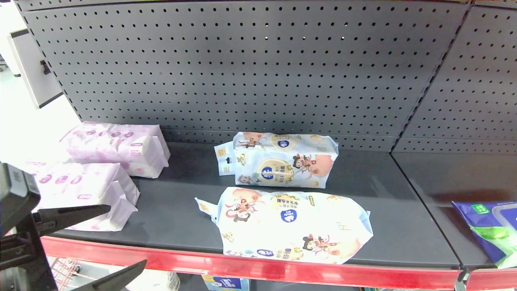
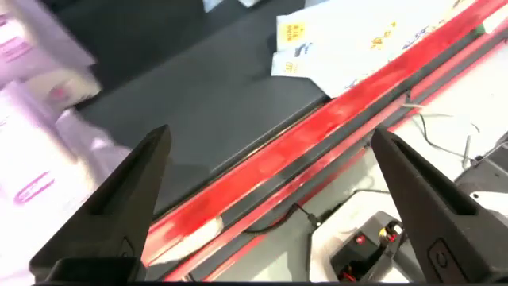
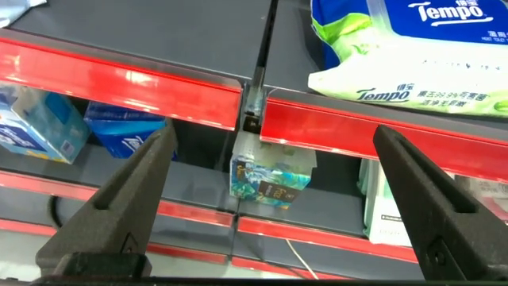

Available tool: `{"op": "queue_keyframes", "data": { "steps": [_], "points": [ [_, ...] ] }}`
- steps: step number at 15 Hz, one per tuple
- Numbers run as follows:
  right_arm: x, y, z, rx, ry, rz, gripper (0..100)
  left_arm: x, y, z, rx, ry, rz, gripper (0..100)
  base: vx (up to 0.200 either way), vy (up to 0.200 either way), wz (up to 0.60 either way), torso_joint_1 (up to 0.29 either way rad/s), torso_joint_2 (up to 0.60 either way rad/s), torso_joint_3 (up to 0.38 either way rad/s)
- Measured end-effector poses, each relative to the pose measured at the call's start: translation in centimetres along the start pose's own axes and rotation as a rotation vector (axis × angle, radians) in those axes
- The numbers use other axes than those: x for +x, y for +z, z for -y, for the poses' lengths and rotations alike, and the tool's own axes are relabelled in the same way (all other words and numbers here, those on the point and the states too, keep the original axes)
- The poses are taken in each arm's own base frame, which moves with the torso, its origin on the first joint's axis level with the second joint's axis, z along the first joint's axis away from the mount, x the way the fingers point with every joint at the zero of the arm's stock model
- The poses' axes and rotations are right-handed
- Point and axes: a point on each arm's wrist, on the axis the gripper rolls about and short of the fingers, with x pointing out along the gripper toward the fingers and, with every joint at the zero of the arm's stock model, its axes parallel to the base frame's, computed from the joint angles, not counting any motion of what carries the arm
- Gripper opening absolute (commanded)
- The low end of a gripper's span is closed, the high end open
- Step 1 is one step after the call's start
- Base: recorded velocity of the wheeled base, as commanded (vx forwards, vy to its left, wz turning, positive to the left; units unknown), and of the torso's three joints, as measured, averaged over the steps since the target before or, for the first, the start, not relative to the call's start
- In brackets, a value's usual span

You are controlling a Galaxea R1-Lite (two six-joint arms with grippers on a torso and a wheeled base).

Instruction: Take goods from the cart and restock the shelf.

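Jaws on both arms stand wide apart, holding nothing. By the shelf's [image 1: 177,214] red front edge [image 1: 282,268], the left jaws hover just beside two pink tissue packs [image 1: 87,190]. The right jaws face that edge near a green wipes pack [image 3: 413,48]. Mid-shelf lie two cartoon-printed packs: the rear pack [image 1: 282,159] stands on its side, and the front pack [image 1: 291,224] lies flat.

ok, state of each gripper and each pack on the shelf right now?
left gripper: open, empty.
right gripper: open, empty.
front cartoon pack: lying flat at the shelf front edge.
rear cartoon pack: set down behind it, apart.
front pink pack: lying flat.
rear pink pack: lying flat.
blue-green pack: lying flat, next bay.
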Motion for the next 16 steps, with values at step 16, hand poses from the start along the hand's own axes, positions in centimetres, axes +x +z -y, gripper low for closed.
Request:
{"op": "queue_keyframes", "data": {
  "steps": [16],
  "points": [
    [0.0,0.0,0.0,0.000,-0.003,0.000,100,8.4,2.3,0.4,0.037,-0.070,-0.053,100,0.000,0.000,0.00,0.000,0.00,0.000]
  ]
}}
